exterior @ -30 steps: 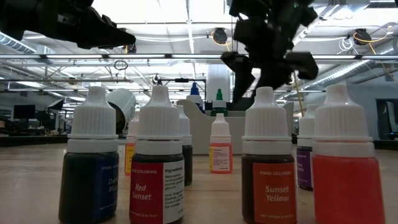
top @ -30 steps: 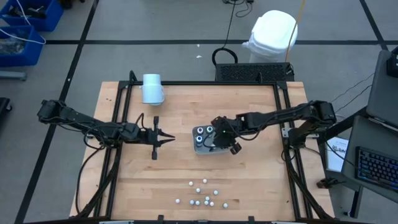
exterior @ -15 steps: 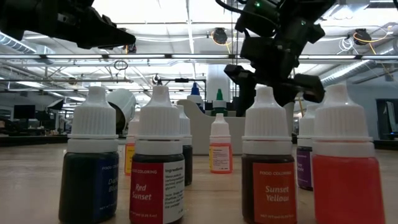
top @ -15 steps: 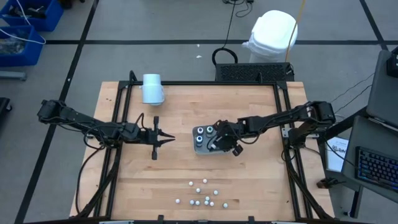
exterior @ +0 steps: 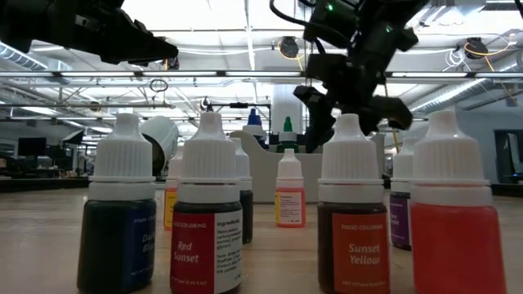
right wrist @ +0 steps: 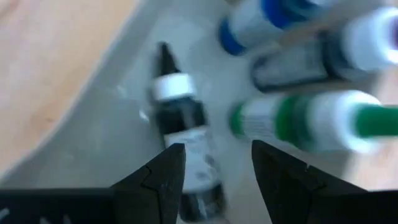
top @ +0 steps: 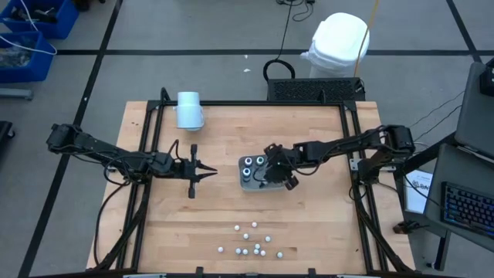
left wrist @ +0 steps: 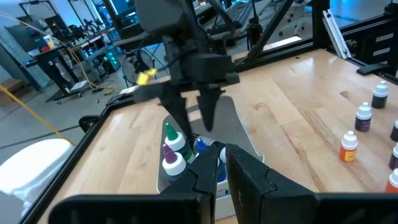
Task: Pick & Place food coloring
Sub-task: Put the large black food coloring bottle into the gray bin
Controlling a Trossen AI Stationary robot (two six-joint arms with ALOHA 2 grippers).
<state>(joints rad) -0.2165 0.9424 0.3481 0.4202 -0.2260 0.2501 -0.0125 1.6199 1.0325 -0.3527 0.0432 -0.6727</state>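
Over the grey tray (top: 245, 184), near the middle of the table (top: 309, 224), the right gripper (top: 272, 174) is held with its fingers spread and nothing between them. Just beneath those fingers, in the right wrist view, a dark bottle (right wrist: 189, 144) with a black tip is seen lying on its side on the tray floor, beside the upright bottles with green and blue tops (top: 253, 162) that stand at the tray's far end. It cannot be told from these views whether the fingers touch the lying bottle.

Roughly a handful of bottles are thus judged to be in the tray already. Well apart from the tray, toward the table's near edge, about ten white-capped bottles (top: 251, 241) are left standing in a loose cluster, so most of the task appears still to be done.

To the tray's left, the left gripper (top: 202, 173) is held closed and empty, pointing toward the tray.
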